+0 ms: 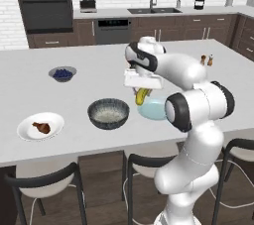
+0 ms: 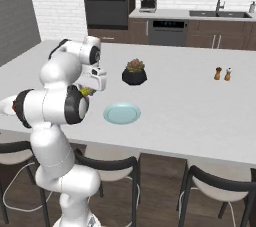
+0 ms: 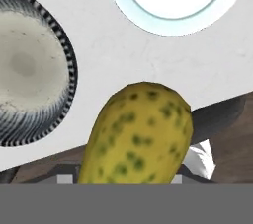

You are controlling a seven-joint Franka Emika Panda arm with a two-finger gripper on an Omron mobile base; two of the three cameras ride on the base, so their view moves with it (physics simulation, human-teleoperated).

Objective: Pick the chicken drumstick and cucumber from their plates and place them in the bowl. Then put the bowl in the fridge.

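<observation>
- At 9 o'clock in the left base view, the chicken drumstick lies on the white plate, untouched.
- The bowl sits centre, empty.
- My gripper is clamped on the cucumber, lifted above the blue-green plate, bowl at its 9 o'clock.
- Risk, as I judge it: the cucumber hangs long below the fingers; swinging fast could twist it loose short of the bowl.
- No readable writing.
</observation>
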